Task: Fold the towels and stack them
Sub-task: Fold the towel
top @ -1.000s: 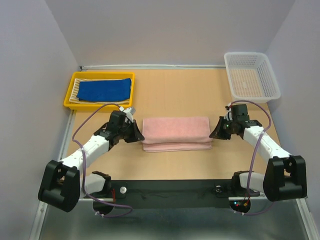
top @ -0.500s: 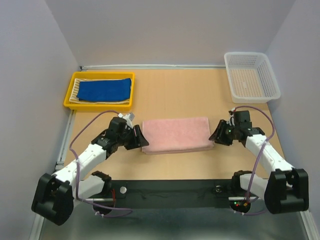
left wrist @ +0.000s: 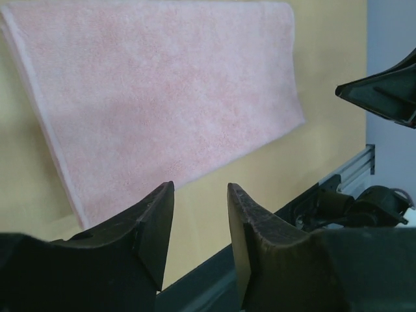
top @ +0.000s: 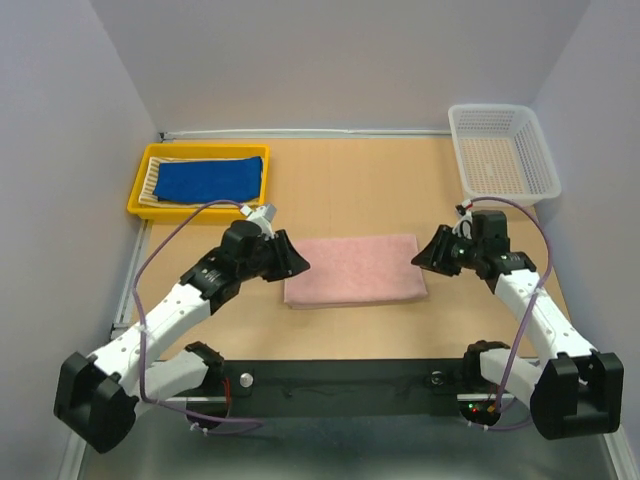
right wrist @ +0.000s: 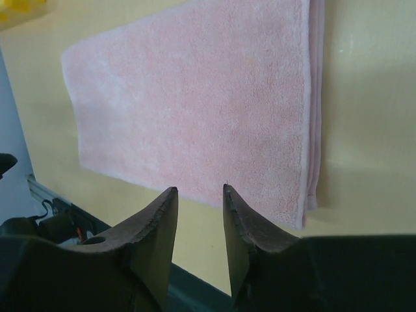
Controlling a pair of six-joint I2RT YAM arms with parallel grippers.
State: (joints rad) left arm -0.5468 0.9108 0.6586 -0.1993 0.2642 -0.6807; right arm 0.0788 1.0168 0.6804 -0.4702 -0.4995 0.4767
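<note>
The pink towel lies folded flat in the middle of the table; it also shows in the left wrist view and the right wrist view. My left gripper is open and empty above the towel's left end; its jaws stand apart. My right gripper is open and empty just off the towel's right end, also seen in its wrist view. The blue towel lies on the yellow-striped towel in a yellow tray at the back left.
A white mesh basket stands at the back right. A black rail runs along the near edge between the arm bases. Grey walls enclose the table on three sides.
The towel's near fold has been laid flat, so it now looks like one neat rectangle. Both grippers have let go and lifted; the left moved right over the towel's end, the right rose slightly.
</note>
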